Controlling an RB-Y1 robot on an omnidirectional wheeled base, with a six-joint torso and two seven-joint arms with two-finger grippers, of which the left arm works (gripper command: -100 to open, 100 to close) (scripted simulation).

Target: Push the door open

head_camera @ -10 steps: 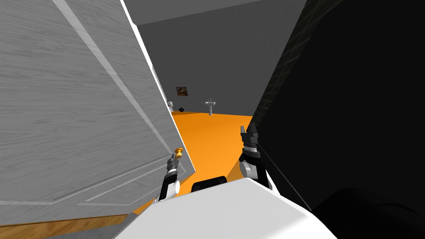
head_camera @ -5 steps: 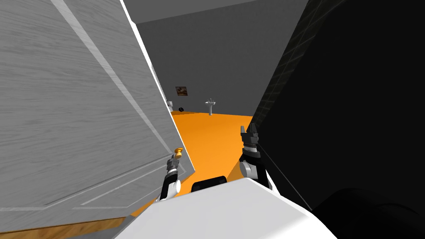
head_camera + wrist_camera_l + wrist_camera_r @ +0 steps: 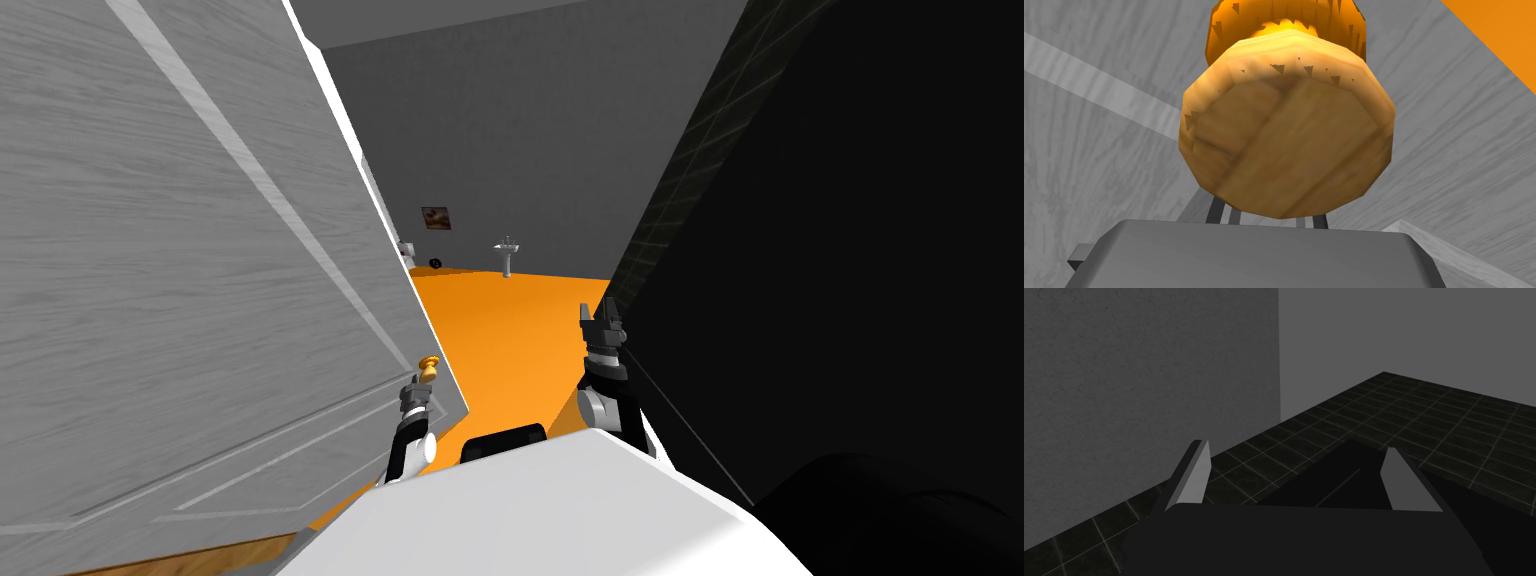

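Just under the golden knob of the grey door sits the left end effector. The knob blocks the view, so I cannot tell whether it is wide or narrow. The door stands ajar, its top and hinge side cut off. Across the gap from the door, the right end effector hangs spread wide, empty. Beyond the door, an orange floor runs to a small, distant sink.

I read the door as matt grey wood with fine grain running across its panels. Its knob looks like warm brown wood with streaky grain and a glossier orange neck. The floor is smooth, flat orange, the grey wall is rough and speckled, and the tiled wall is dark with pale joints.
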